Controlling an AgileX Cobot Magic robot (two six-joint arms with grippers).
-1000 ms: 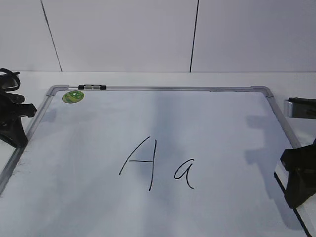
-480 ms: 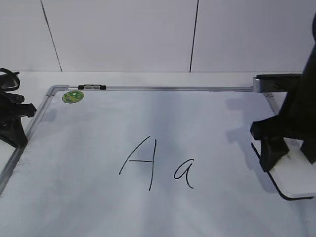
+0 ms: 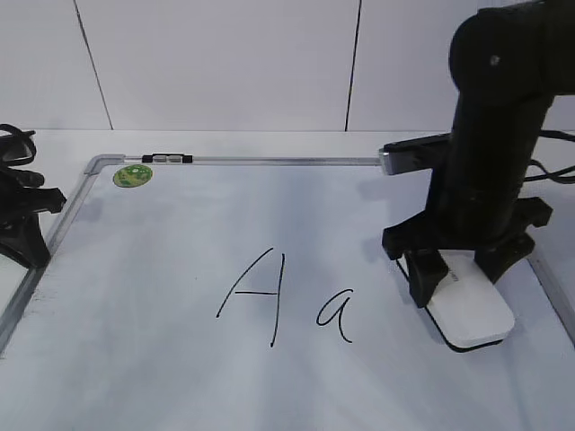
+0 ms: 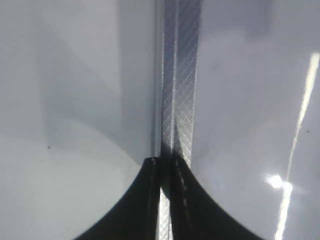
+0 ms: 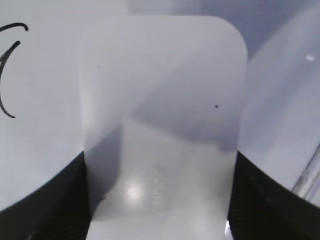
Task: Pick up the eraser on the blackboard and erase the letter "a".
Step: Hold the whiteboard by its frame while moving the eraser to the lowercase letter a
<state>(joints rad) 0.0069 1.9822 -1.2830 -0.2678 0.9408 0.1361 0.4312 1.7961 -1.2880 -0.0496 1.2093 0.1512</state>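
Note:
The white eraser (image 3: 473, 312) is between the fingers of my right gripper (image 3: 460, 274), low over the right part of the blackboard (image 3: 269, 162), a white board with a grey frame. I cannot tell if its black underside touches the board. In the right wrist view the eraser (image 5: 165, 100) fills the middle between my right gripper's (image 5: 160, 200) black fingers. The small letter "a" (image 3: 334, 314) is just left of the eraser; part of it shows in the right wrist view (image 5: 7, 75). My left gripper (image 3: 22, 233) is shut beside the board's left edge.
A larger capital "A" (image 3: 256, 296) is left of the small letter. A green sticker (image 3: 132, 175) sits in the far left corner, with a small black-and-white marker (image 3: 167, 159) on the far frame. The left wrist view shows the frame strip (image 4: 180, 75) under my left gripper (image 4: 164, 161).
My right arm has swung in from the right edge with the eraser, leftward across the board to just right of the small letter. The left arm has not moved.

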